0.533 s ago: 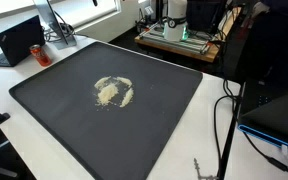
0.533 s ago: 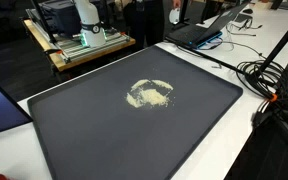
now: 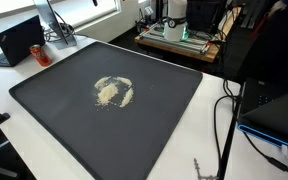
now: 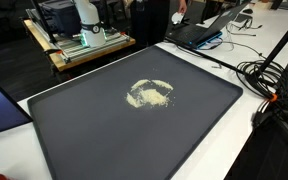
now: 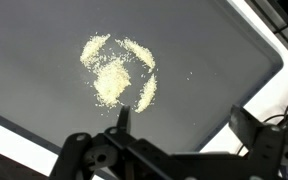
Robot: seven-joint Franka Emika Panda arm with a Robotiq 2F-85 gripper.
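Note:
A pile of pale yellowish crumbs (image 3: pixel 113 91) lies ringed by a thin arc of the same crumbs near the middle of a large dark mat (image 3: pixel 74 130); it shows in both exterior views, crumbs (image 4: pixel 151 95) on mat (image 4: pixel 114 140). In the wrist view the crumbs (image 5: pixel 114 75) sit up and to the left, on the mat (image 5: pixel 204 90). My gripper (image 5: pixel 184 118) hangs high above the mat with its two fingers wide apart and nothing between them. One fingertip (image 5: pixel 123 113) lines up just below the crumbs. No part of the arm appears in either exterior view.
The mat covers most of a white table (image 3: pixel 184 150). A laptop (image 3: pixel 19 40) stands at one corner; another laptop (image 4: pixel 199 32) and black cables (image 4: pixel 269 80) lie along the far side. A wooden cart with equipment (image 4: pixel 84 42) stands beyond the table.

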